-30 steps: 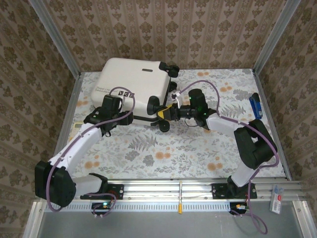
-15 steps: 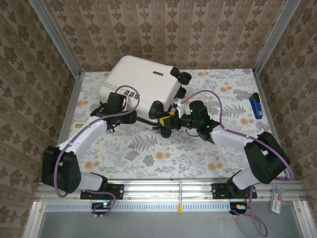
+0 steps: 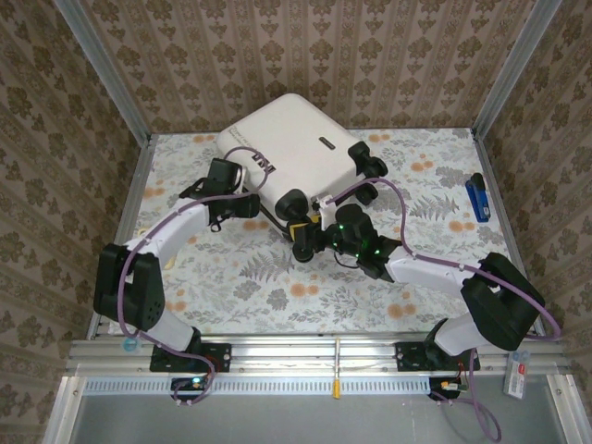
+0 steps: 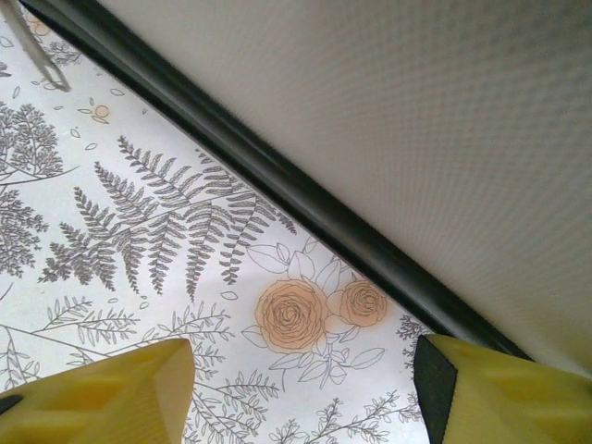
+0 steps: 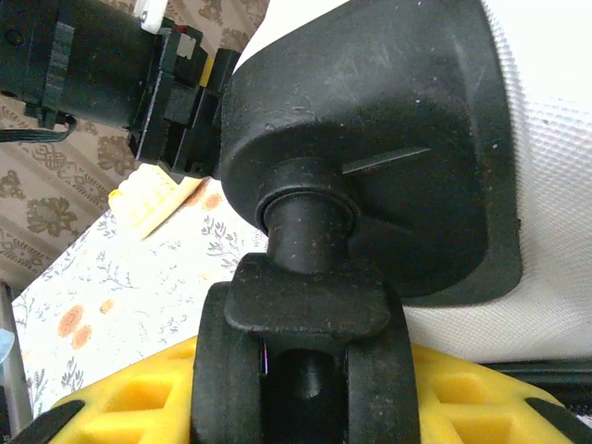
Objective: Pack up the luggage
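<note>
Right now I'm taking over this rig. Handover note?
Left gripper: open, low over the table, beside the suitcase at its dark seam; holding nothing.
Right gripper: shut on a suitcase wheel.
Suitcase: closed, lying flat at the far middle of the table, turned askew.
Done: nothing visibly packed.
Left: open it, load it, close it. A blue object lies near the table's right edge.

You have before you one cream-white luggage point(image 3: 296, 153) showing four black spinner wheels point(image 3: 294, 201), two robot arms with one gripper apiece, the left gripper point(image 4: 305, 388) and the right gripper point(image 3: 303, 242), one small blue object point(image 3: 478, 198), and one floral-covered table point(image 3: 277, 296).
</note>
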`<state>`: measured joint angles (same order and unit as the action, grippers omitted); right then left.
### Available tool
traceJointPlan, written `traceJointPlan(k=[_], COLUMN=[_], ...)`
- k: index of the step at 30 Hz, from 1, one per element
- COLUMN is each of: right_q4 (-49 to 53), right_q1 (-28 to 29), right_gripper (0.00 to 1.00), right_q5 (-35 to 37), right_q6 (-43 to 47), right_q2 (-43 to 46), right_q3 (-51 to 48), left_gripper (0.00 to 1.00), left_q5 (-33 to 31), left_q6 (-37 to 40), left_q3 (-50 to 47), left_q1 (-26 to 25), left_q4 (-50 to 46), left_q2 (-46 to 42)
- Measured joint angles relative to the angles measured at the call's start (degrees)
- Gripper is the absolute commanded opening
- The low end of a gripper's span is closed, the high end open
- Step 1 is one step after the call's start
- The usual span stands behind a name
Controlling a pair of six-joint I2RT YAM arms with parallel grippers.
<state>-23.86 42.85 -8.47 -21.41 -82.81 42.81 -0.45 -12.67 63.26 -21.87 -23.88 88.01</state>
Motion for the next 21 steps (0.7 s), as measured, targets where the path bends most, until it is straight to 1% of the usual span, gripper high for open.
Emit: traceJointPlan(k=[2,4,6,9,12,13,16,21], right_q4=[1.44,3.93,6.84,9.42,9.97,9.94,9.99,10.01], right_q1=[0.22,0.50,0.42,-0.76,-2.34,-2.99,-5.38,-10.10], right_gripper=[0.52,0.55,0.58,0.61,0.62,0.62,0.62,0.62], right_q5=[-0.28,-1.05,-1.57,-2.25,-2.27,-2.27,-2.27,-2.32], right_q6=[0.79,1.68,1.97,1.92,1.88,1.88,1.73,1.60], right_q2=[0.28,1.62,4.13,9.62,16.15,18.27,22.53,23.45], right_q3=[0.46,0.55,0.42,-1.01,-3.56,-4.68,-7.98,-12.52], left_gripper=[0.70,0.73,0.76,0.81,0.82,0.83,0.83,0.84], left_q5=[-0.50,-1.42,-3.04,-5.88,-9.27,-10.38,-12.59,-14.23], left_q6=[-0.68,-1.92,-3.48,-6.78,-10.25,-11.80,-15.96,-22.01], left_q3=[-1.05,-2.93,-4.66,-6.97,-7.91,-8.07,-8.26,-8.24], left_q1=[-0.11,-0.96,-3.19,-9.49,-16.90,-19.15,-23.41,-28.76], left_q4=[0.81,1.73,1.90,2.71,2.89,2.99,3.61,5.79], left_q2=[-1.84,-6.29,-12.15,-20.72,-26.21,-27.32,-28.09,-23.96])
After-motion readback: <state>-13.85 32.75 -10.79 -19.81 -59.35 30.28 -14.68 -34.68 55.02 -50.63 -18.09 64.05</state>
